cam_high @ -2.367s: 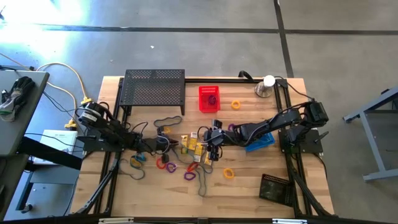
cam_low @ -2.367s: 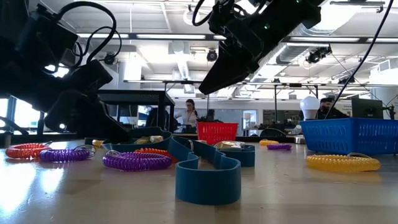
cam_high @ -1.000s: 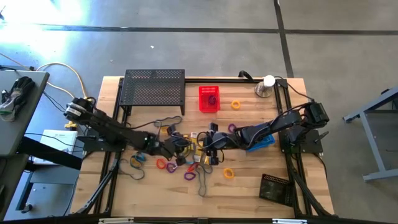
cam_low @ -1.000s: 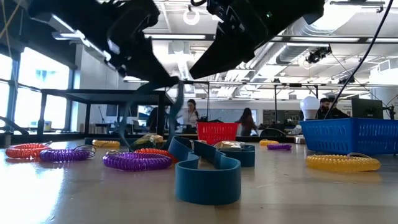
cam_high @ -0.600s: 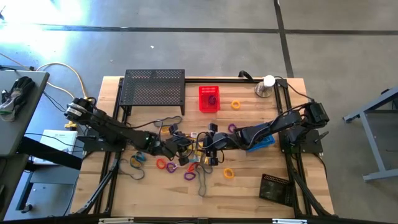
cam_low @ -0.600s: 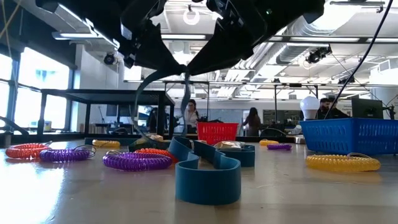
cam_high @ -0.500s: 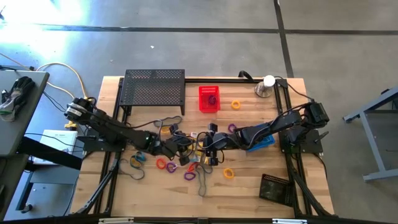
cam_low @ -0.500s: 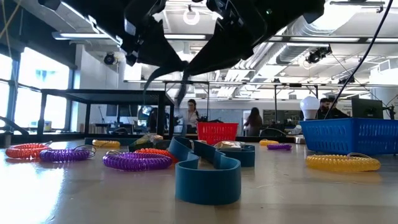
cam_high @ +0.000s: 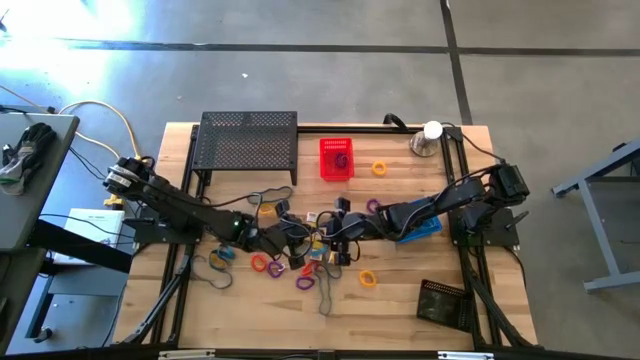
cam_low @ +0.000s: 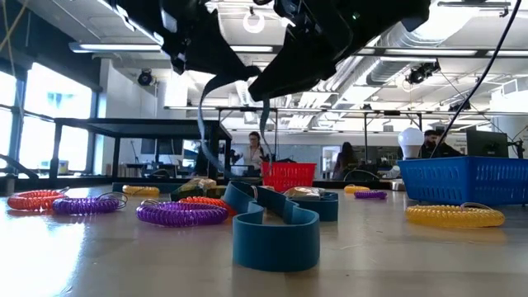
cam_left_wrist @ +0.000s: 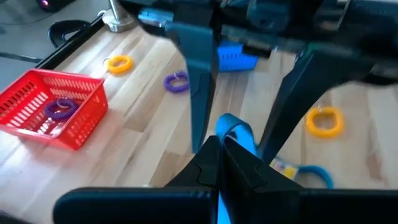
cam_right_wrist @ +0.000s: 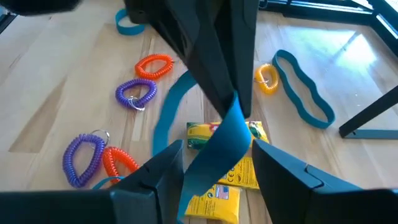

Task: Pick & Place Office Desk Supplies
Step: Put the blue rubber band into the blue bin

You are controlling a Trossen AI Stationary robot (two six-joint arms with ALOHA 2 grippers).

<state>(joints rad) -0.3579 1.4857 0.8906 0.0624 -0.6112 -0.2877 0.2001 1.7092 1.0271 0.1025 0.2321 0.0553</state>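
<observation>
My left gripper (cam_left_wrist: 219,149) is clenched on a blue band (cam_right_wrist: 217,146) above mid-desk clutter — right gripper (cam_right_wrist: 214,165) jaws spread around it. My right wrist view shows the yellow boxes (cam_right_wrist: 229,177) beneath; the desk (cam_high: 400,310) lies barer toward the near edge.

Mid-frame on the pale wooden table (cam_high: 400,310), the left gripper (cam_high: 292,243) and right gripper (cam_high: 335,226) nearly meet above scattered coil loops — a red mesh basket (cam_high: 336,158) sits above centre, a black mesh shelf (cam_high: 248,145) upper left.

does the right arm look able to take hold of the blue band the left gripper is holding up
Probably yes. The left gripper is shut on the blue band, lifted above the table, and the band already hangs between the open fingers of the right gripper. Nothing visible sits between them.
</observation>
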